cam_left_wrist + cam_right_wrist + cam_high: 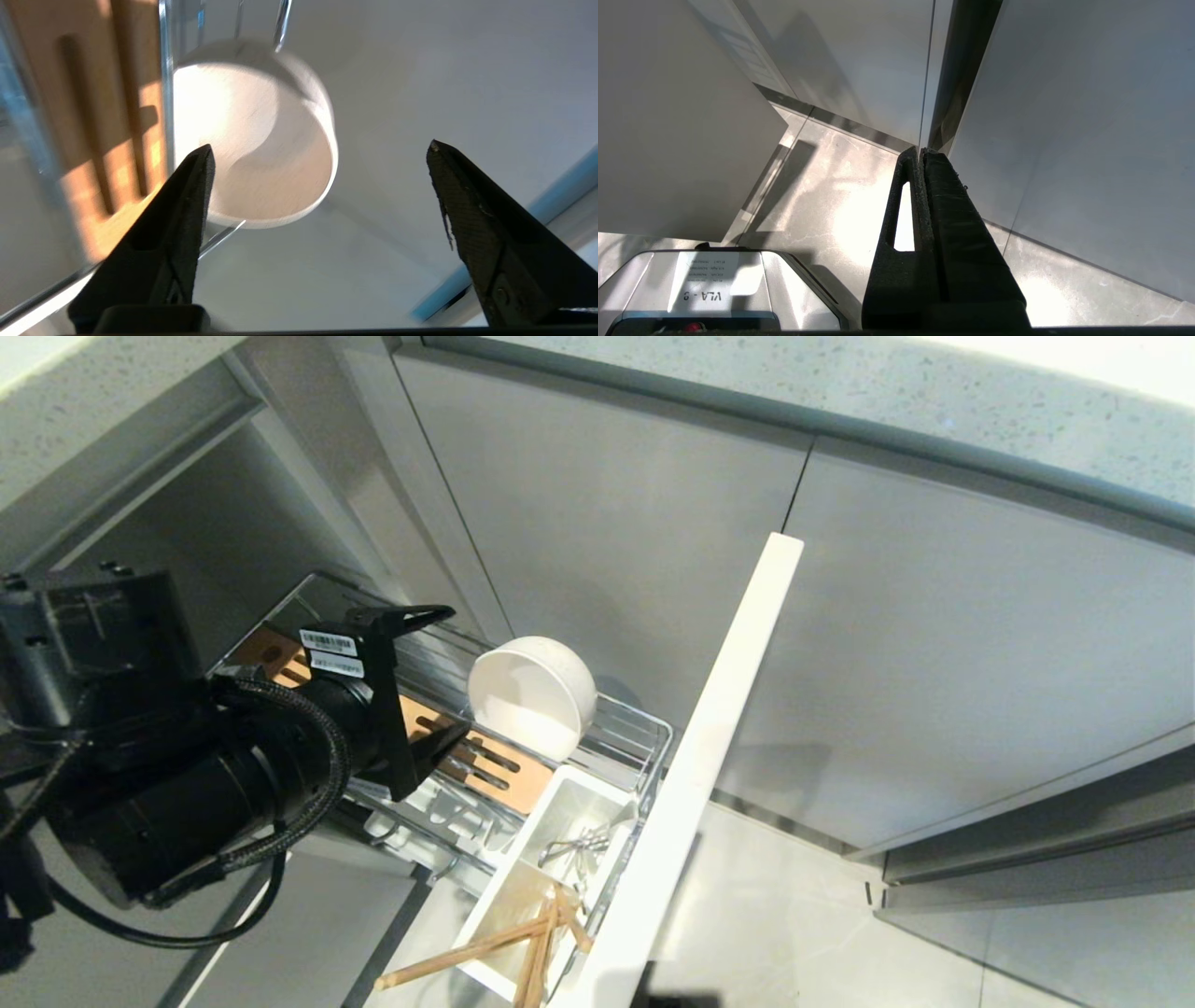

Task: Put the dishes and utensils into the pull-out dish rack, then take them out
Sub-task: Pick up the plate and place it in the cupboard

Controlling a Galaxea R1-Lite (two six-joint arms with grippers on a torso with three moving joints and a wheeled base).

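Head view: pull-out dish rack (644, 737) drawn out from the grey cabinet run, pale front panel (709, 747) edge-on toward the camera. White bowl (532, 695) tipped on its side at the far edge of the rack, against the chrome wire, mouth turned toward the left arm. Orange-brown slotted board (495, 770) lying just beside and below the bowl. White utensil tub (551, 859) nearest the front panel, with the silver spoon (574, 845) in its far compartment and the wooden chopsticks (523, 943) in the near one, one stick poking out over the tub's edge. Left end effector (446, 677) over the board, just short of the bowl, fingers spread, one above and one below, holding nothing. White plate prongs (439, 807) under the arm, no plate seen among them.

Left wrist view: two black fingertips (196, 186) standing wide apart with empty space between. Bowl (261, 140) ahead, blurred, resting on its side against a chrome wire (166, 93), clear of both fingers. Slotted board (117, 140) beside it.

Right wrist view: right end effector (920, 151) with fingers pressed together, empty, pointing at grey cabinet doors (1064, 116) above the tiled floor (840, 205). Robot's base with a label (707, 280) at the frame's edge.
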